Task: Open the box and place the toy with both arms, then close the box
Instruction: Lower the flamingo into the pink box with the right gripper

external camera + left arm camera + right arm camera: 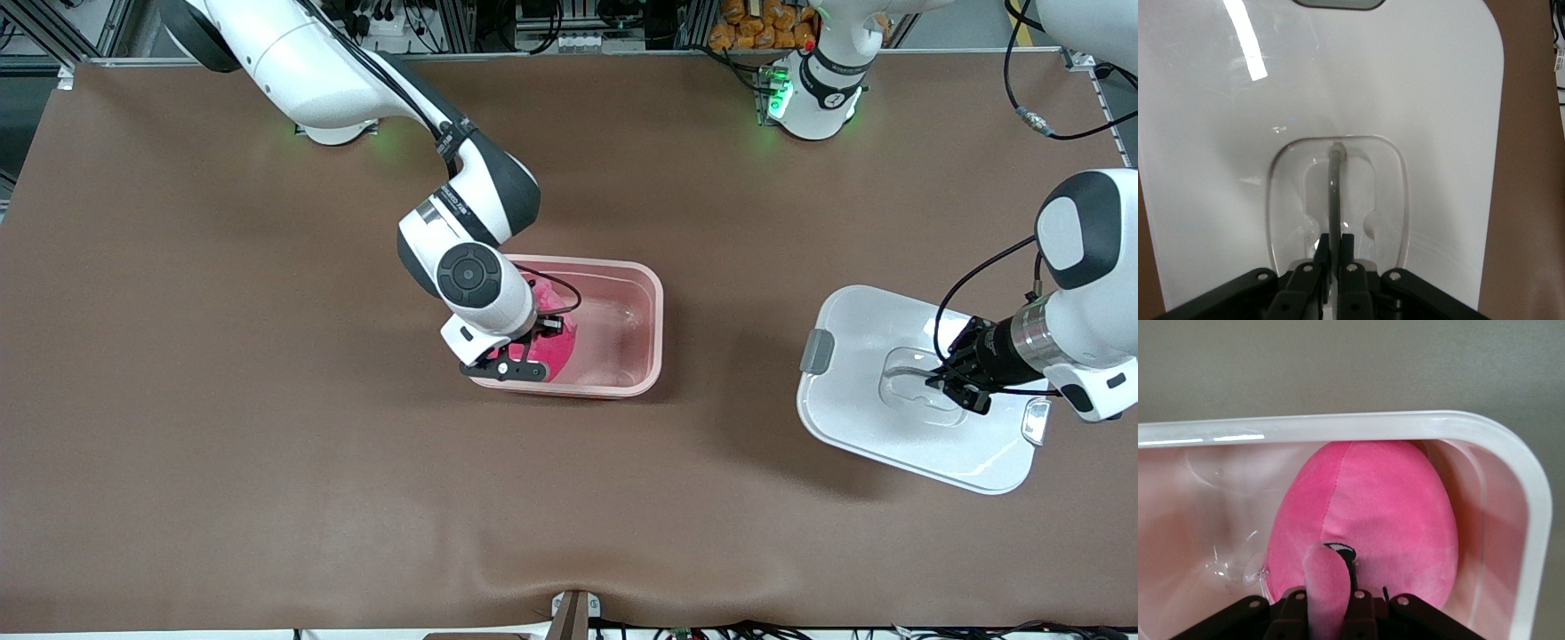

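Your right gripper (pixel 514 363) is reaching into the open box (pixel 655 338) on the bench (pixel 267 444), pinching an ear of the toy (pixel 1365 520), which is sitting inside it; being soft plush, it is squashing easily. Your left gripper (pixel 944 382) is clamping the handle (pixel 1334 193) of the lid (pixel 853 427), held up in the air toward the left arm's end. That lid looks light, stiff and smooth, so the handle is your best hold.

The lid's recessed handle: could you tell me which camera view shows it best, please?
The left wrist view: the handle is near the middle of it, the left gripper shut on its bar. The front view shows it small, partly hidden; the right wrist view shows none of it.
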Action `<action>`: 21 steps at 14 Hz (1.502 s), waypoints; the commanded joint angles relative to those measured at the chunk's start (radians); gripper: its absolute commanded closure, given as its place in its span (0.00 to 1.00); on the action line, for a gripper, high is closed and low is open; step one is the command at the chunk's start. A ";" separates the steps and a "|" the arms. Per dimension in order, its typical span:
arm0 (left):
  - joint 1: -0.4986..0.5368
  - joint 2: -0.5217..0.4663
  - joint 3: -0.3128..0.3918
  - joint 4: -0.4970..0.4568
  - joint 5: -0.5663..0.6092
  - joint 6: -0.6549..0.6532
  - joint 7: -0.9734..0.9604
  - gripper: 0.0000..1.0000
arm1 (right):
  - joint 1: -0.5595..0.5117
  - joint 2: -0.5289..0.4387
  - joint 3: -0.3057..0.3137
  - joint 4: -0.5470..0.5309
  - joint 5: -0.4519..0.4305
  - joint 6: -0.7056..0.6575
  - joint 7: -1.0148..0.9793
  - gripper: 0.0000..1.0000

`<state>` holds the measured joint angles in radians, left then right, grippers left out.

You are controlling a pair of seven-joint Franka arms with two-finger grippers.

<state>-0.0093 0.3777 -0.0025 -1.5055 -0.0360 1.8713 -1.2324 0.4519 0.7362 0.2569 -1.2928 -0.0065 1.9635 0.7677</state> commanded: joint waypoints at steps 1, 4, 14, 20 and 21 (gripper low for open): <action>0.003 -0.002 -0.002 0.002 -0.002 -0.004 0.005 1.00 | 0.017 0.037 0.001 0.024 -0.024 0.043 0.068 1.00; 0.003 0.000 -0.001 0.002 -0.002 -0.004 0.005 1.00 | 0.033 0.048 0.001 0.024 -0.023 0.083 0.084 1.00; -0.005 0.010 -0.002 0.005 -0.002 -0.003 0.002 1.00 | 0.077 0.104 0.001 0.027 -0.021 0.270 0.170 1.00; 0.000 0.009 -0.002 0.004 -0.002 -0.004 0.016 1.00 | 0.096 0.134 0.001 0.032 -0.024 0.314 0.170 1.00; 0.000 0.009 -0.002 0.004 -0.004 -0.004 0.016 1.00 | 0.097 0.141 0.001 0.032 -0.024 0.327 0.176 1.00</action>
<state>-0.0109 0.3938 -0.0047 -1.5067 -0.0360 1.8714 -1.2324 0.5378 0.8335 0.2589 -1.2910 -0.0069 2.2827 0.9152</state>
